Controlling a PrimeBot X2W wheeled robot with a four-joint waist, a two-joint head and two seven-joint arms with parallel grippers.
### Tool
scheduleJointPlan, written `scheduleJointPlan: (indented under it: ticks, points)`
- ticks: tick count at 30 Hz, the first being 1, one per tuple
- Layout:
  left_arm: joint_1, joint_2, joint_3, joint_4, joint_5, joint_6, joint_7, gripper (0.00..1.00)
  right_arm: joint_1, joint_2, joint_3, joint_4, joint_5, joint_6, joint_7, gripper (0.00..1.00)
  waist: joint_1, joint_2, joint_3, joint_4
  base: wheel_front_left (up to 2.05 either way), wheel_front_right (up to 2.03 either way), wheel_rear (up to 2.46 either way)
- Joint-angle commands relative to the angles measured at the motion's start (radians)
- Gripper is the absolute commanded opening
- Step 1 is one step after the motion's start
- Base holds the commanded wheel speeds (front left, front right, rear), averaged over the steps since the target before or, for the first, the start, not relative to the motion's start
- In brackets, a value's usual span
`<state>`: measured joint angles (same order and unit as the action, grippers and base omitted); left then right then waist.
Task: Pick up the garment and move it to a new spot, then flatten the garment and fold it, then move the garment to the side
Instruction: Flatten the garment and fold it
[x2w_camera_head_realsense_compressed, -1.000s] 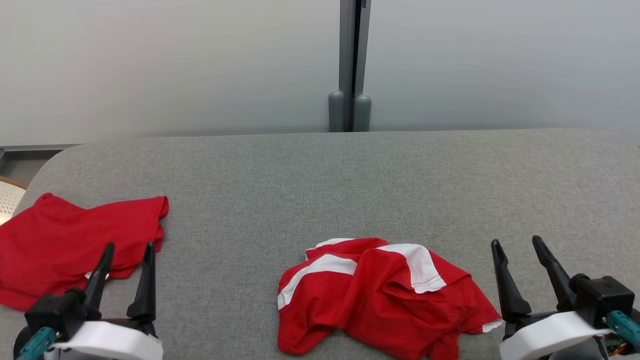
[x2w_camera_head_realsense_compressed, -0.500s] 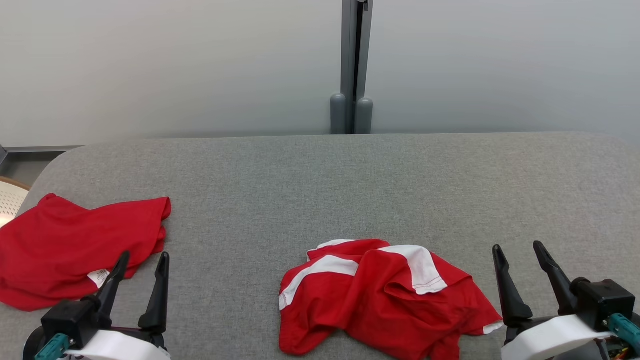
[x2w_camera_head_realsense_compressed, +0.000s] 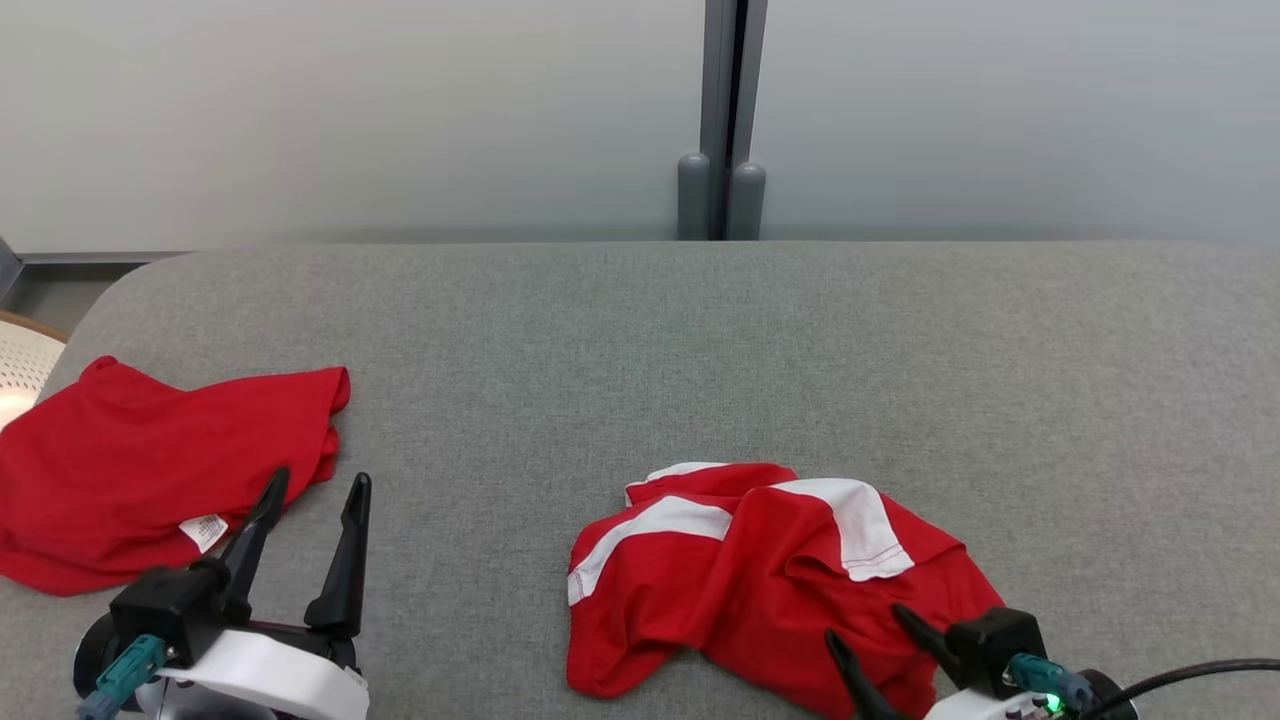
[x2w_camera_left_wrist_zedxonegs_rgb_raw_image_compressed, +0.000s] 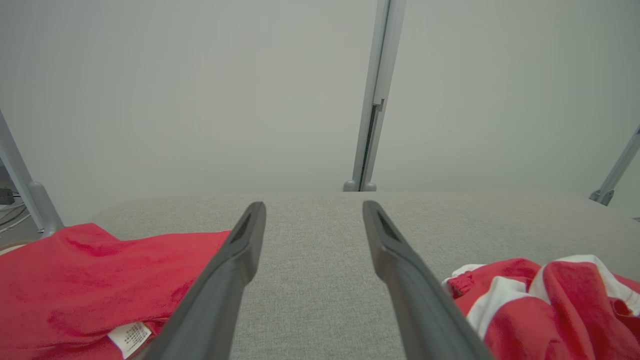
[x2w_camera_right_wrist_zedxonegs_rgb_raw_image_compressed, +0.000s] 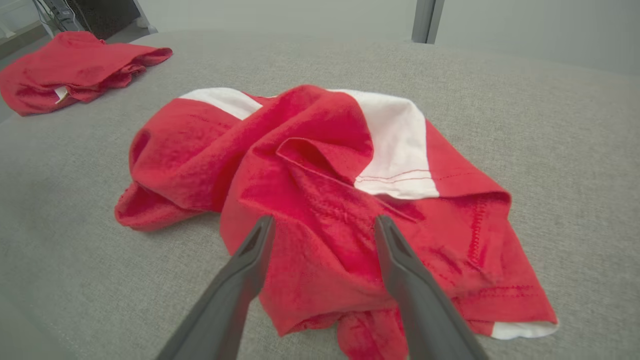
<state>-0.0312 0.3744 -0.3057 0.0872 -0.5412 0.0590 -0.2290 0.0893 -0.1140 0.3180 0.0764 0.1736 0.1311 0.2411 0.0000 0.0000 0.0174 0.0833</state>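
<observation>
A grey padded surface (x2w_camera_head_realsense_compressed: 640, 340) stretches wide before a pale wall. Nearest, the right gripper (x2w_camera_head_realsense_compressed: 863, 623) hangs with its jaws spread wide and nothing between them, fingertips over the garment's near right part; whether they touch the cloth I cannot tell. The garment (x2w_camera_head_realsense_compressed: 750, 570), a crumpled red heap with white bands, lies straight ahead of those fingers and spreads mostly to their left, its long axis crosswise to them. The left gripper (x2w_camera_head_realsense_compressed: 320, 476), likewise wide open and empty, stands well apart, with the garment off to its right and a second red cloth (x2w_camera_head_realsense_compressed: 150, 470) just ahead on its left. The right arm is much the nearer; a short drop should let it pinch a fold. Beyond, a grey post (x2w_camera_head_realsense_compressed: 722, 110) splits the wall.
</observation>
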Motion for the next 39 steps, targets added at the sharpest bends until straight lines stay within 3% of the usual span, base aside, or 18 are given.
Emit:
scheduleJointPlan:
  ticks: [1, 6, 7, 9, 22, 31, 39]
  points:
    - [-0.014, 0.004, 0.0, 0.0, 0.006, -0.003, 0.0, 1.0, -0.016, -0.004, 0.0, 0.003, -0.01, -0.001, -0.007, 1.0, 0.0, 0.0, 0.009, 0.003, 0.0, 0.0, 0.0]
    - [-0.034, -0.001, -0.007, 0.008, 0.008, -0.009, -0.005, 1.0, -0.042, 0.0, -0.013, 0.046, -0.042, -0.001, -0.033, 1.0, 0.0, 0.0, 0.027, 0.003, 0.0, 0.0, 0.0]
    - [-0.038, -0.001, -0.007, 0.008, 0.008, -0.01, -0.007, 1.0, -0.044, 0.002, -0.013, 0.054, -0.042, -0.001, -0.029, 0.45, 0.0, 0.0, 0.029, 0.002, 0.0, 0.0, 0.0]
    - [-0.044, 0.001, -0.009, 0.011, 0.012, -0.011, -0.008, 1.0, -0.041, 0.002, -0.026, 0.06, -0.047, -0.001, -0.032, 0.0, 0.0, 0.0, 0.033, 0.0, 0.0, 0.0, 0.0]
    - [-0.064, -0.005, -0.014, 0.031, 0.001, -0.015, -0.012, 1.0, 0.134, 0.017, -0.139, 0.078, -0.044, 0.0, -0.085, 0.0, 0.0, 0.0, 0.045, 0.002, 0.0, 0.0, 0.0]
    - [-0.058, 0.002, -0.012, 0.039, 0.002, -0.007, -0.016, 1.0, 0.101, 0.045, -0.128, 0.061, 0.0, -0.001, -0.18, 0.0, 0.0, 0.0, 0.045, -0.007, 0.0, 0.0, 0.0]
    - [-0.053, 0.005, -0.011, 0.044, -0.001, -0.006, -0.02, 1.0, 0.102, 0.052, -0.14, -0.005, 0.008, -0.001, -0.179, 0.0, 0.0, 0.0, 0.033, -0.015, 0.0, 0.0, 0.0]
